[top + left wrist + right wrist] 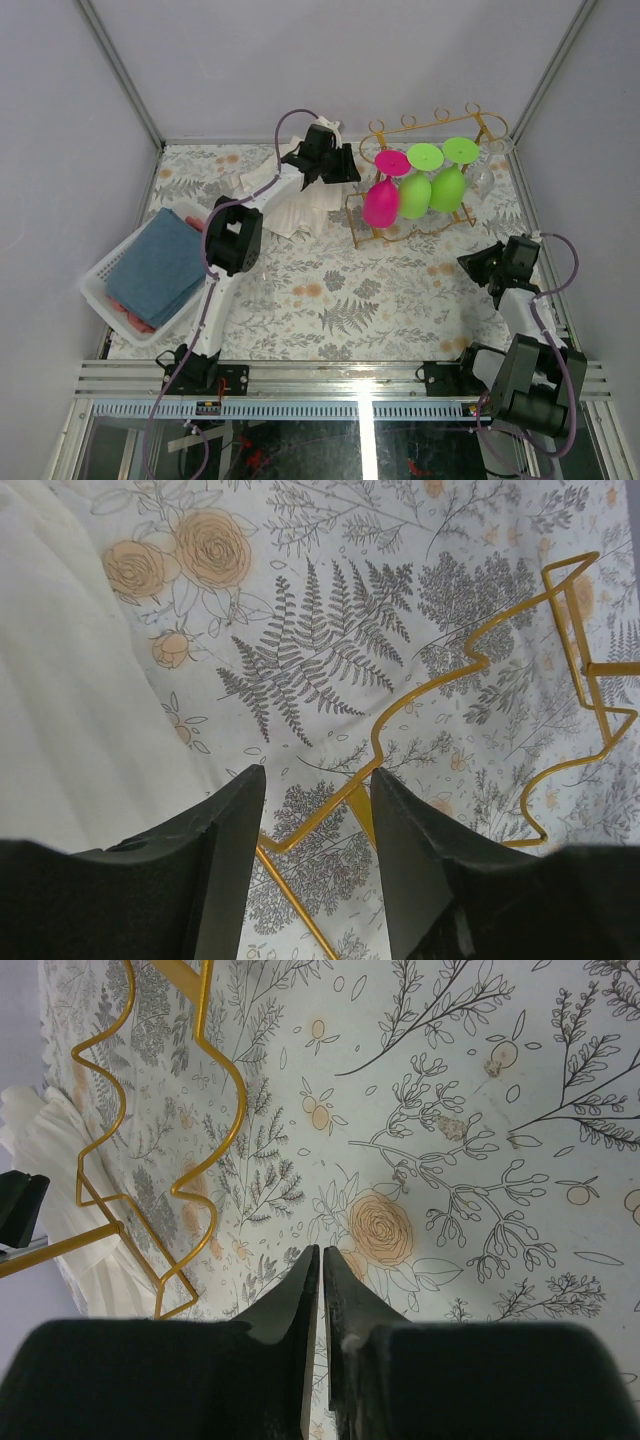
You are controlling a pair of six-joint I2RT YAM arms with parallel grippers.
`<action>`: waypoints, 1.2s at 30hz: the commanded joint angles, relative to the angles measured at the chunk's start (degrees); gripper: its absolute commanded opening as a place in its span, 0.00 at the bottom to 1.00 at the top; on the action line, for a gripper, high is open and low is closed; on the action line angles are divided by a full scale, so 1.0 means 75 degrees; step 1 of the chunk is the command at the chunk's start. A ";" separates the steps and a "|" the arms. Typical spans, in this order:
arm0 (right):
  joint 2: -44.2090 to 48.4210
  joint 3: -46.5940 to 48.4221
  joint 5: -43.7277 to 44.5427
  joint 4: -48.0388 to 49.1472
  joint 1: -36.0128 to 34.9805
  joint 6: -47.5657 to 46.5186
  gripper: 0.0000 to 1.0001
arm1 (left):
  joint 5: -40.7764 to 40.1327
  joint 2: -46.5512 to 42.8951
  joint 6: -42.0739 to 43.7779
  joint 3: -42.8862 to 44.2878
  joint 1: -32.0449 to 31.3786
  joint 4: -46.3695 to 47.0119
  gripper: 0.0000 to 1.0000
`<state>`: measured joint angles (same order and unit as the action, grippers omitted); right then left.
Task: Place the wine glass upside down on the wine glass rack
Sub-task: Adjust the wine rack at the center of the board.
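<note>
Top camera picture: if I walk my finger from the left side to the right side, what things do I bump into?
White plastic basket holding a blue folded cloth → crumpled white cloth → pink upside-down wine glass → two green upside-down wine glasses, all three hanging on the gold wire wine glass rack → right arm's black gripper.

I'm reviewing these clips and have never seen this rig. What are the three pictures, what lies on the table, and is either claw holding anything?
Two robot arms are bolted at the table's near edge. The overhead picture looks down from behind them; the other two come from a camera on each wrist.

The floral tablecloth carries a gold wine glass rack with a pink glass and two green glasses hanging upside down, a white basket holding a blue cloth, and a white cloth.

The left gripper is open, its fingers beside the rack's left end. The right gripper is nearly closed on nothing. Neither holds a glass.
</note>
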<state>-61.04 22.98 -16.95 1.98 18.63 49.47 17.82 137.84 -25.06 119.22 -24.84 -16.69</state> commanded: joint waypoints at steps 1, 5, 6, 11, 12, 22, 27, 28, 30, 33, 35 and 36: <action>-0.0317 0.0361 0.0186 0.0590 -0.0040 -0.0108 0.09 | -0.0299 0.0266 -0.0062 0.0440 -0.0172 0.0093 0.44; -0.0764 0.0534 0.0197 0.0756 -0.0037 -0.0140 0.08 | -0.0586 0.0304 -0.0115 0.0376 -0.0180 0.0002 0.43; -0.0905 0.0613 0.0197 0.0797 -0.0037 -0.0147 0.08 | -0.0707 0.0319 -0.0122 0.0379 -0.0180 -0.0057 0.43; -0.1847 0.1066 0.0048 0.1186 -0.0040 -0.0013 0.03 | -0.0898 0.0338 -0.0162 0.0363 -0.0180 -0.0341 0.43; -0.2038 0.1211 -0.0010 0.1226 -0.0043 -0.0021 0.02 | -0.0900 0.0320 -0.0148 0.0325 -0.0190 -0.0377 0.43; -0.3700 0.2124 -0.0172 0.1680 -0.0045 0.0198 0.00 | -0.0840 0.0022 -0.0024 -0.0449 -0.0215 -0.0375 0.41; -0.4300 0.2627 -0.0289 0.1639 -0.0049 0.0110 0.00 | -0.0801 -0.0026 0.0001 -0.0500 -0.0279 -0.0435 0.41; -0.4404 0.2720 -0.0336 0.1625 -0.0049 0.0106 0.00 | -0.0795 -0.0028 -0.0005 -0.0498 -0.0285 -0.0472 0.40; -0.4530 0.2883 -0.0363 0.1611 -0.0048 0.0100 0.00 | -0.0795 -0.0050 -0.0021 -0.0559 -0.0286 -0.0509 0.40; -0.4918 0.3071 -0.0343 0.1615 -0.0053 0.0081 0.00 | -0.0803 -0.0125 -0.0034 -0.0776 -0.0303 -0.0506 0.39; -0.5096 0.3233 -0.0352 0.1596 -0.0050 0.0067 0.00 | -0.0814 -0.0185 -0.0024 -0.0941 -0.0316 -0.0495 0.39; -0.5173 0.3291 -0.0362 0.1589 -0.0056 0.0064 0.00 | -0.0819 -0.0220 -0.0022 -0.1016 -0.0329 -0.0478 0.38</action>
<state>-98.02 44.40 -18.79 12.64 18.61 50.43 11.90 138.80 -25.80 114.34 -26.63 -19.20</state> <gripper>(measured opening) 0.009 0.390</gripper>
